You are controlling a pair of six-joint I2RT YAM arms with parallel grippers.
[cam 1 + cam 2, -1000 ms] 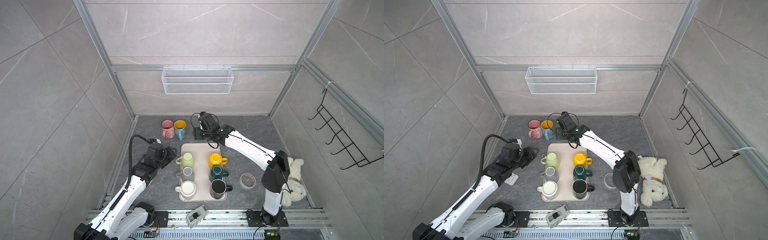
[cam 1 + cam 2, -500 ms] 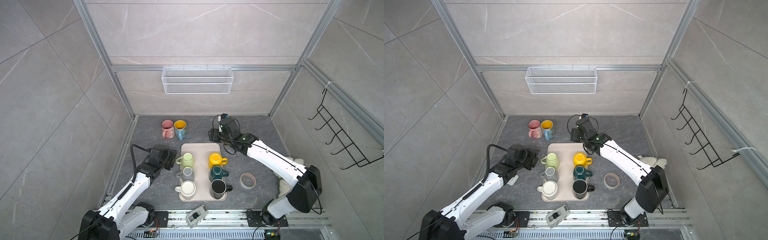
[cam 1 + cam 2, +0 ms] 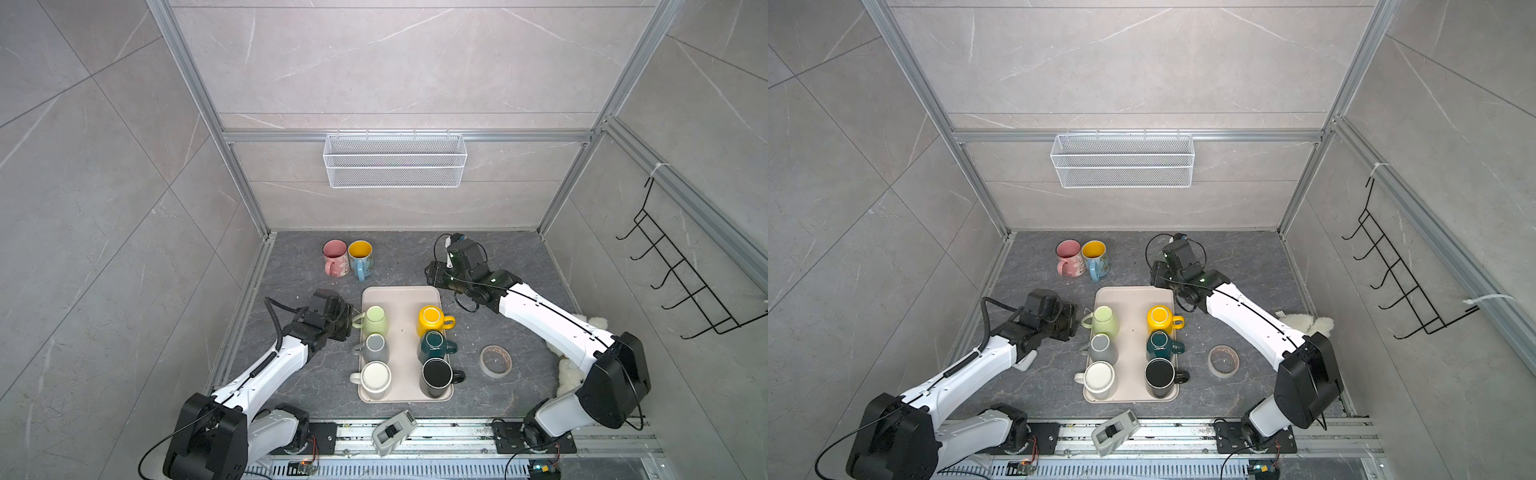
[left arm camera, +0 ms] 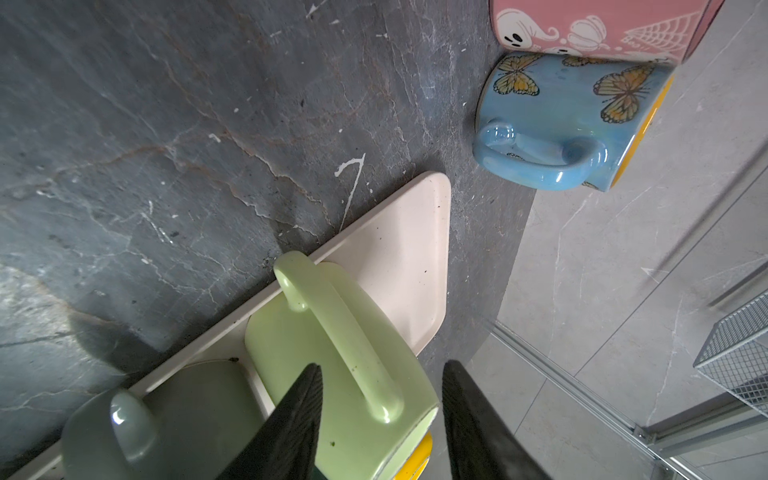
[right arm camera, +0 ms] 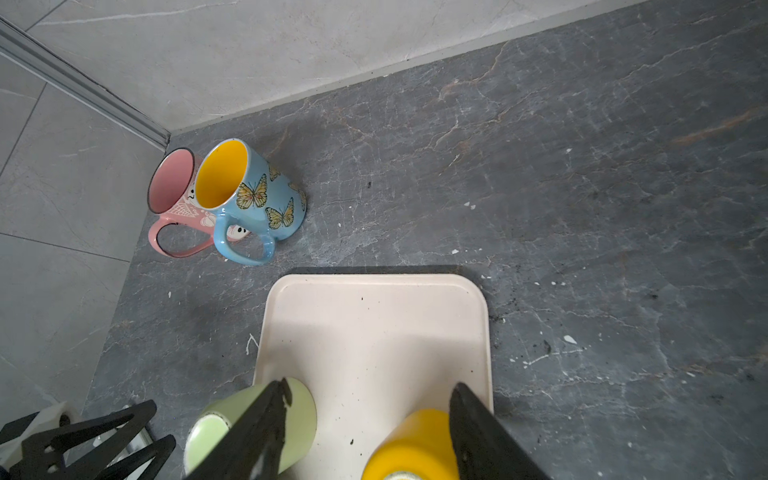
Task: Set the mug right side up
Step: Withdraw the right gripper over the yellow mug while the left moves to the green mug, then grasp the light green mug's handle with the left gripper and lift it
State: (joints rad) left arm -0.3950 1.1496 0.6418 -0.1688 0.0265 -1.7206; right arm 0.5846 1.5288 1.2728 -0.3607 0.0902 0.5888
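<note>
We find a beige rectangular plastic tray (image 3: 401,299) lying on the dark grey stone-patterned tabletop (image 3: 324,386), carrying six mugs in two columns.

The task's item, a light green ceramic mug (image 3: 375,321), stands mouth-down at the far end of the left column. Its base is uppermost and its handle projects over the tray's left rim. Nearer the front of that column stand a grey mug (image 3: 375,348) and a white mug (image 3: 375,377). The right column holds a yellow mug (image 3: 430,318), a dark teal mug (image 3: 432,345) and a black mug (image 3: 436,376).

The left gripper (image 3: 348,319) sits just beside the green mug's handle. In the left wrist view its jaws stand apart with the handle lying between the two black fingers (image 4: 299,415). We cannot tell whether either finger touches the handle.

The right gripper (image 3: 432,276) is held over the tray's far right corner, jaws apart, with bare tray and part of the yellow mug showing between them in the right wrist view.

A pink ghost-print mug (image 3: 334,255) and a blue butterfly mug (image 3: 360,257) stand upright and touching on the tabletop beyond the tray's far left corner. A roll of tape (image 3: 495,360) lies flat to the right of the tray. A white plush toy (image 3: 569,374) is partly hidden behind the right arm.
</note>
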